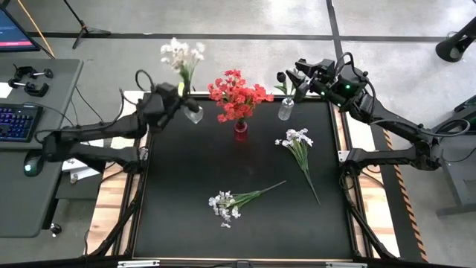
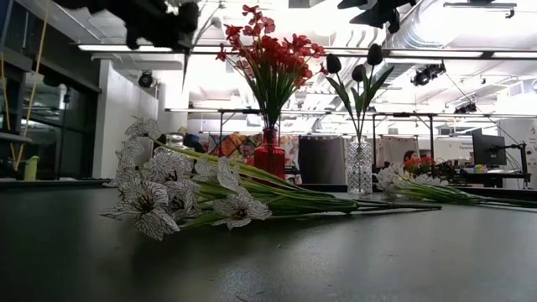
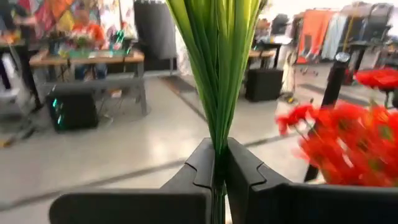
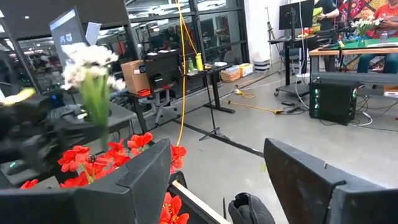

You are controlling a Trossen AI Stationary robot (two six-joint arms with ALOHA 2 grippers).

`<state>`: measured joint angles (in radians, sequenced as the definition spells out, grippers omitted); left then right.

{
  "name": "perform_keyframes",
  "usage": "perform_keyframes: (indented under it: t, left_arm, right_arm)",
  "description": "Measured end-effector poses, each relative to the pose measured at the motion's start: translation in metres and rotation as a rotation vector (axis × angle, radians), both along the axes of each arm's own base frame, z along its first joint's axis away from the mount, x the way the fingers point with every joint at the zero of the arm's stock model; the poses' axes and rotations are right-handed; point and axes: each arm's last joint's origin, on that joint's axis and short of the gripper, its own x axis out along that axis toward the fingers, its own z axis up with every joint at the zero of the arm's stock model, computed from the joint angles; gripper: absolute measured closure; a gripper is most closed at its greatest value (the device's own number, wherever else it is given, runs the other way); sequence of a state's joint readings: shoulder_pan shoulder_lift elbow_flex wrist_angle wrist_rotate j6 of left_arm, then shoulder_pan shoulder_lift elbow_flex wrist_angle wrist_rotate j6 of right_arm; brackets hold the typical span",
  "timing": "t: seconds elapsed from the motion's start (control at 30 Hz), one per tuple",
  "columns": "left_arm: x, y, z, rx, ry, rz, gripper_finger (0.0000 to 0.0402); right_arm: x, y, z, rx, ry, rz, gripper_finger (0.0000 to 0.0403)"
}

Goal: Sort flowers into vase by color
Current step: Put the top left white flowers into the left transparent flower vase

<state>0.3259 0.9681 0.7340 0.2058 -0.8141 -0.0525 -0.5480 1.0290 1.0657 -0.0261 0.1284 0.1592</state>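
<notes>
My left gripper (image 1: 176,95) is shut on a white flower spray (image 1: 182,53) at the far left, next to an empty clear vase (image 1: 193,114). Red flowers (image 1: 238,95) stand in a red vase (image 2: 269,153). Black flowers (image 2: 357,71) stand in a clear vase (image 2: 359,166), and my right gripper (image 1: 299,74) hangs open just above them. Two more white sprays (image 1: 297,141) (image 1: 227,202) lie flat on the black table (image 1: 186,171). My left gripper pinches the spray's bundle of green stems (image 3: 217,127) between its two fingers (image 3: 202,165). The fingers point level and lie across the stems. The spray stands roughly upright, blossoms up, lifted clear of the table, with a short stem end showing below the fingers.
A desk with a keyboard (image 1: 16,121) stands left of the table. The near half of the table holds one lying spray; the other lies right of centre, its stem reaching toward the near right.
</notes>
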Motion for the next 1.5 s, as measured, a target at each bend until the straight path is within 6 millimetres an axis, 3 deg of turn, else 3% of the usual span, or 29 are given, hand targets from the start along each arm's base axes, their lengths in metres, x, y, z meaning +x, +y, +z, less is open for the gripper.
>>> perform_keyframes:
  t: [0.13, 0.3, 0.47, 0.6, 1.0, 1.2, 1.5]
  left_arm:
    - [-0.004, 0.027, -0.002, 0.016, -0.033, -0.015, 0.0401]
    - [-0.011, 0.039, -0.016, -0.006, -0.031, -0.002, 0.0401]
    - [-0.018, 0.043, -0.041, -0.034, -0.064, 0.036, 0.0401]
    - [-0.021, 0.043, -0.047, -0.003, -0.126, 0.058, 0.0401]
    - [-0.013, 0.048, -0.071, -0.103, 0.006, 0.078, 0.0397]
    - [-0.013, 0.048, -0.079, -0.162, 0.021, 0.088, 0.0356]
    - [-0.027, 0.038, -0.07, -0.2, -0.004, 0.034, 0.0258]
  right_arm:
    - [0.001, 0.002, 0.0, 0.016, -0.013, 0.011, 0.0155]
    - [0.003, 0.005, 0.0, 0.019, -0.015, 0.028, 0.0155]
    - [0.004, 0.007, 0.0, 0.019, -0.015, 0.039, 0.0155]
    - [0.005, 0.007, 0.0, 0.021, -0.016, 0.039, 0.0155]
    - [0.005, 0.007, 0.0, 0.038, -0.033, 0.039, 0.0155]
    - [0.005, 0.007, 0.001, 0.036, -0.037, 0.04, 0.0155]
    - [0.005, 0.007, 0.001, 0.036, -0.037, 0.04, 0.0155]
